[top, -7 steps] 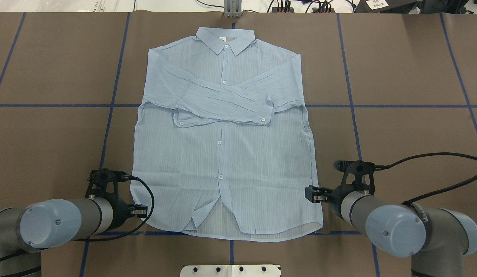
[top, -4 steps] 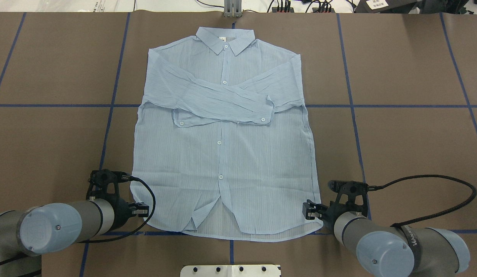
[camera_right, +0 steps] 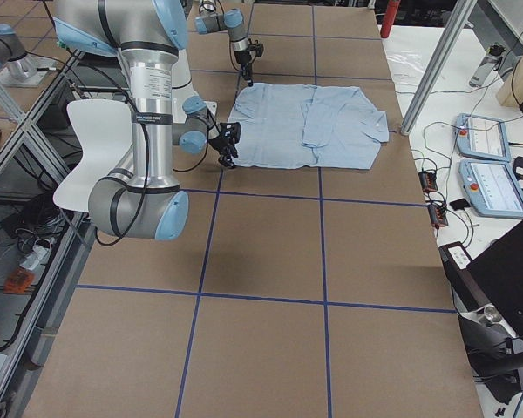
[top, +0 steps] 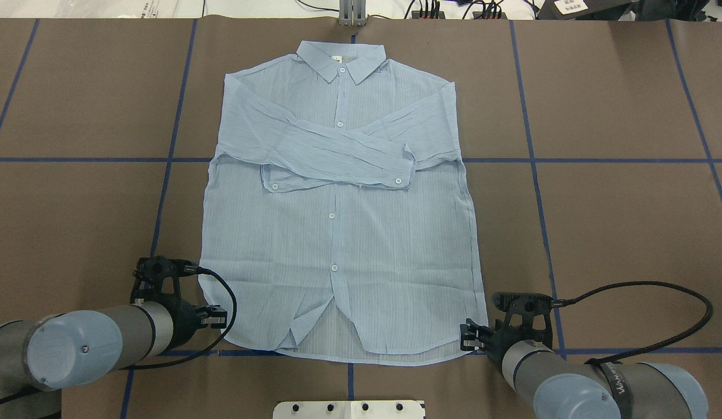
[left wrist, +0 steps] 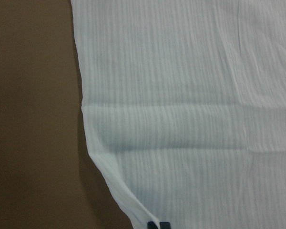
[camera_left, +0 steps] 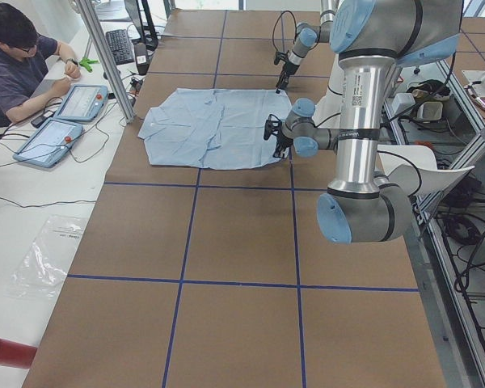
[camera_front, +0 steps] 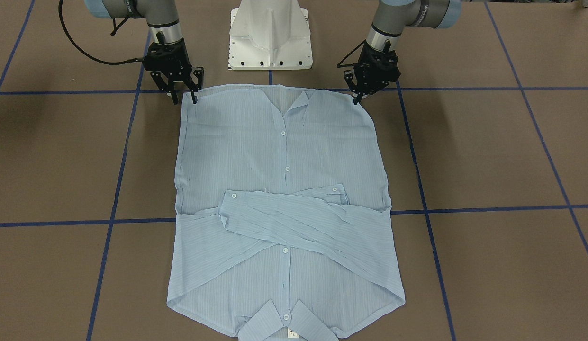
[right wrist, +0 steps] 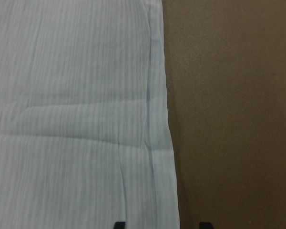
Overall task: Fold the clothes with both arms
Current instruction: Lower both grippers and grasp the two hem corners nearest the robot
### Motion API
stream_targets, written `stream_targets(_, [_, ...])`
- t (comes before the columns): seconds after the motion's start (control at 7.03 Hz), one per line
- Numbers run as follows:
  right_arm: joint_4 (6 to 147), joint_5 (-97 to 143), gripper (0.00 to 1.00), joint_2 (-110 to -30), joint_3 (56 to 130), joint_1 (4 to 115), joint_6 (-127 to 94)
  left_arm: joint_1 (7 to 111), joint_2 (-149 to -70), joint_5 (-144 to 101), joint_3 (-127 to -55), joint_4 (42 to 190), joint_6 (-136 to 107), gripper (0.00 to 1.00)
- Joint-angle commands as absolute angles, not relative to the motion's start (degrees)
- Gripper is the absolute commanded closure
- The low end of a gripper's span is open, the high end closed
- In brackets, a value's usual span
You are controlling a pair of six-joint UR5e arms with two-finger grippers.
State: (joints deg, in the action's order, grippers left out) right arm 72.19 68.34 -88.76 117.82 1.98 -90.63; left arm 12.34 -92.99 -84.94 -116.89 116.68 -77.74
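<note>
It was a robotics lab: a tape-gridded table (camera_left: 242, 242), teach pendants (camera_left: 50, 139), aluminium framing (camera_left: 105, 61), and a person (camera_left: 16, 73) seated alongside.

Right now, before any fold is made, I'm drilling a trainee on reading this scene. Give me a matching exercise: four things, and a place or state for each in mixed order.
Things:
1. collar
2. sleeves
3. left gripper
4. right gripper

Places or states:
A. open, straddling one side edge of the shirt near the hem
B. crossed over the chest
C. fingertips together at a hem corner
D. at the end of the shirt farthest from the robot

Pairs: 1-D, 2-B, 3-C, 4-A
</note>
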Motion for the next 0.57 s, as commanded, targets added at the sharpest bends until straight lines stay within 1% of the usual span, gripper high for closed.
stream_targets(0.0, [72.51,67.85,0.43,-88.68,117.77,0.27,-91.57,12.39,-92.9,-84.9,-117.42,116.63,-77.7,1.0])
stream_targets(0.14, [72.51,67.85,0.53,-88.77,117.95,0.0,-91.67,12.39,-92.9,-84.73,-117.51,116.63,-77.7,1.0])
stream_targets(0.28, [72.51,67.85,0.82,-88.68,117.95,-0.26,-91.76,12.39,-92.9,-84.73,-117.51,116.63,-77.7,1.0])
stream_targets(0.43, [72.51,67.85,1.0,-88.77,118.56,-0.35,-91.76,12.39,-92.9,-84.73,-117.51,116.63,-77.7,1.0])
